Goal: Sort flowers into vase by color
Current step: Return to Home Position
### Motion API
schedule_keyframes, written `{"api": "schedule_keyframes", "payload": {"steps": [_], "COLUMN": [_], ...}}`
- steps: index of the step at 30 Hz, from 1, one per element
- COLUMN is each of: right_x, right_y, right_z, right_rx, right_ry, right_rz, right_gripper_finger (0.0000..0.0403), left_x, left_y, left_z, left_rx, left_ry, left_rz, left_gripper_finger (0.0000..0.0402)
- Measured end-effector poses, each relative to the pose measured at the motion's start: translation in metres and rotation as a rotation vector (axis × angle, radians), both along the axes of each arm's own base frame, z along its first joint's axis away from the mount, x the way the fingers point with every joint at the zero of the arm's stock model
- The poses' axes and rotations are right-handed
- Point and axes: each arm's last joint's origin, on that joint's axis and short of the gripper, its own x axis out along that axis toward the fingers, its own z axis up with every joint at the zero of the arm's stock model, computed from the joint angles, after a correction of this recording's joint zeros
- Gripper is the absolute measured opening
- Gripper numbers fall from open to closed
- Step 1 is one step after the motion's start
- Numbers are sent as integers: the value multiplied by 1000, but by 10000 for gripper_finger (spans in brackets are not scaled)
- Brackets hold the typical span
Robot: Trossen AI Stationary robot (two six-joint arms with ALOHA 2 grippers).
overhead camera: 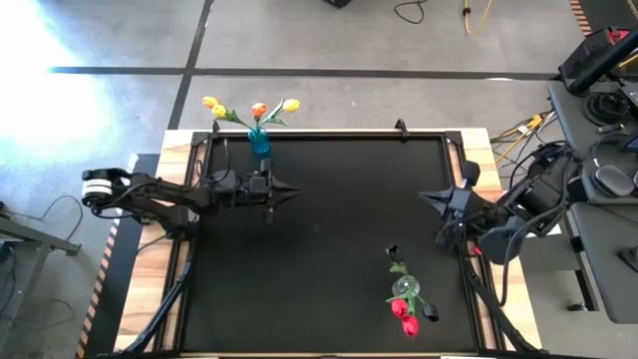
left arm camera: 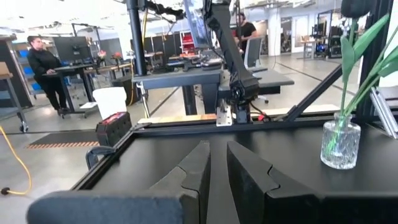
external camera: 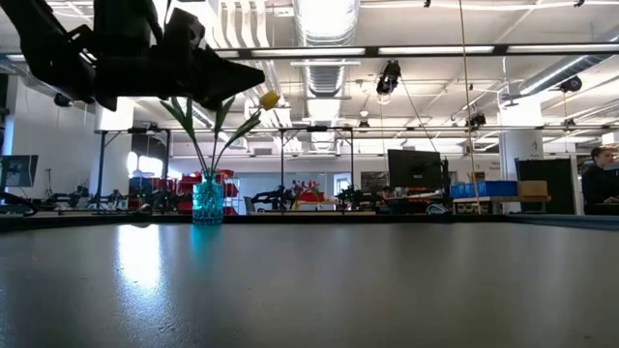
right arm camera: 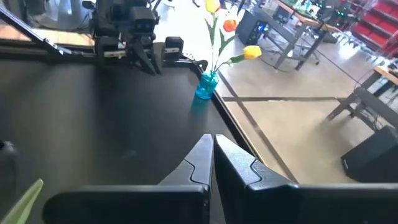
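The black table (overhead camera: 329, 239) gives open room between my arms, so I judge either can draw back freely. The blue vase (overhead camera: 259, 143) stands at its edge just beside my left gripper (overhead camera: 290, 191), holding the yellow and orange flowers (overhead camera: 257, 110) upright. The transparent vase (overhead camera: 404, 288) stands nearer my right gripper (overhead camera: 427, 196) with the red and black flowers (overhead camera: 407, 311). Both jaws are clenched on nothing — no stem lies loose.

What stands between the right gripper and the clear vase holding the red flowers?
Nothing visible. From above, only bare black table lies between the right gripper and the clear vase with its red flowers. The left gripper waits across the table, beside the blue vase.
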Motion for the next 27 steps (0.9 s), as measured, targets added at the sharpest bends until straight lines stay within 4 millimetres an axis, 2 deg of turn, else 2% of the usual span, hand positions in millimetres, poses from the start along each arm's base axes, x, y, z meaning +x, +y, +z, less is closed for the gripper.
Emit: {"api": "schedule_keyframes", "payload": {"steps": [8, 17, 23, 27], "right_x": [13, 21, 30, 33], "right_y": [-12, -53, -79, -90], "right_z": [-14, -30, -53, -57], "right_rx": [-5, 35, 56, 53], "right_ry": [-6, -126, -119, -144], "right_rz": [124, 314, 365, 415], "right_gripper_finger": [9, 9, 9, 9], "left_x": [-7, -9, -10, -14], "left_y": [-1, -2, -2, -3], "left_z": [3, 2, 4, 5], "left_rx": [-15, -35, -33, -34], "left_ry": [-22, -13, -22, -19], "left_rz": [-2, -3, -4, -4], "left_gripper_finger": [38, 38, 38, 38]}}
